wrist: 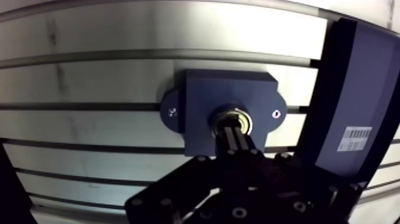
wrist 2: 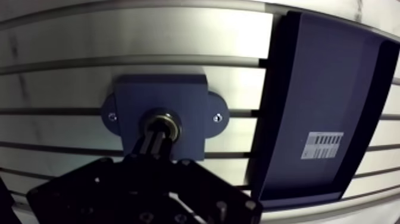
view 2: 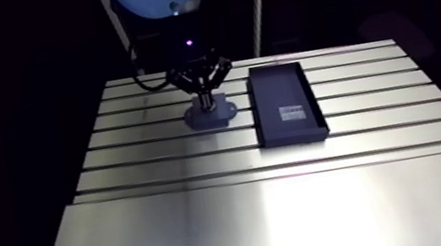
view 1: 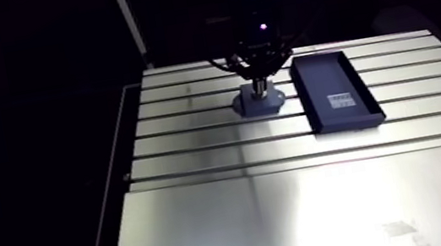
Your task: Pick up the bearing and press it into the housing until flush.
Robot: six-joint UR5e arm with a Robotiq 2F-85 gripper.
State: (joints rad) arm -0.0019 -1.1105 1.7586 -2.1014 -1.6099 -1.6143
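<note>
Housing (wrist: 202, 95), dark blue block with a screw ear on each side, sits on the slotted table (view 1: 206, 221). Bearing (wrist: 245, 121) sits in its centre bore, metal ring showing; can't tell if flush. Gripper (wrist: 231, 132) is straight above it, fingers closed together, nothing held, tips on the bearing's middle. Just right of the housing, apart from it, lies a dark tray (wrist: 357, 89) with a white barcode label (wrist: 353, 138) inside.
</note>
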